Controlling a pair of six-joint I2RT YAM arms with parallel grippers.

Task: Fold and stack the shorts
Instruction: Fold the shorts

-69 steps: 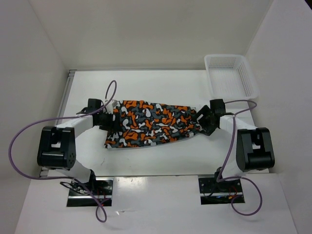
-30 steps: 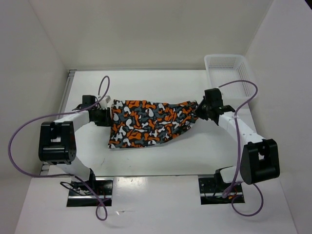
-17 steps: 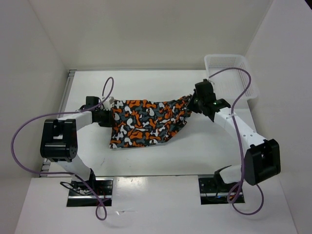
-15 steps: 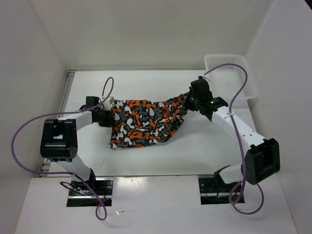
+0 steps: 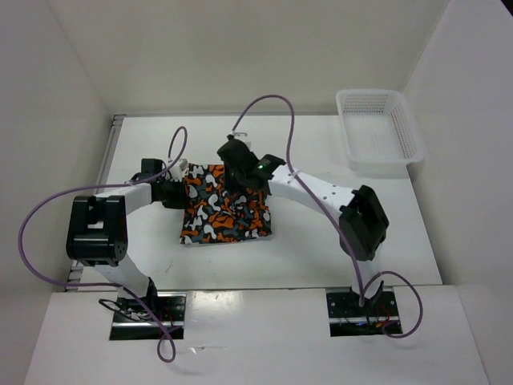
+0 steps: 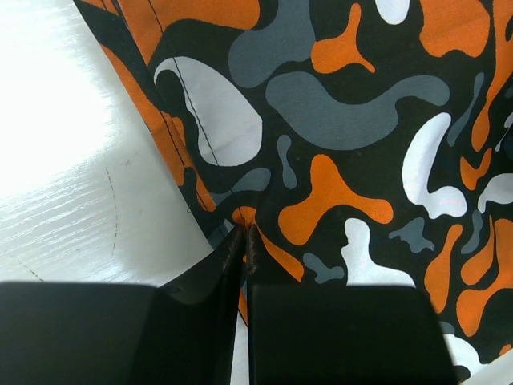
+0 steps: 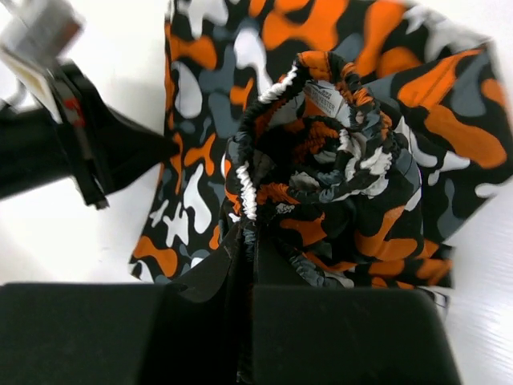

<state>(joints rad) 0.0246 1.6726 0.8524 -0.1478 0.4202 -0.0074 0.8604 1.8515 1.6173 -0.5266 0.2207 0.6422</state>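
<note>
The camouflage shorts (image 5: 224,212) lie on the white table, doubled over into a compact patch left of centre. My left gripper (image 5: 183,192) sits at their left edge. In the left wrist view its jaws (image 6: 244,233) are shut on the hem of the shorts (image 6: 345,120). My right arm reaches across from the right, and its gripper (image 5: 239,183) hangs over the top of the shorts. The right gripper (image 7: 250,233) is shut on the elastic waistband, and the bunched shorts (image 7: 345,160) hang from it over the flat layer. The left gripper (image 7: 164,146) shows at the left of that view.
A white mesh basket (image 5: 378,132) stands at the back right corner of the table (image 5: 321,241). Purple cables loop above both arms. White walls close in the table on three sides.
My right gripper has carried the shorts' right end leftward over the left half, halving their spread. The left gripper has stayed at the left edge and closed on the hem.
</note>
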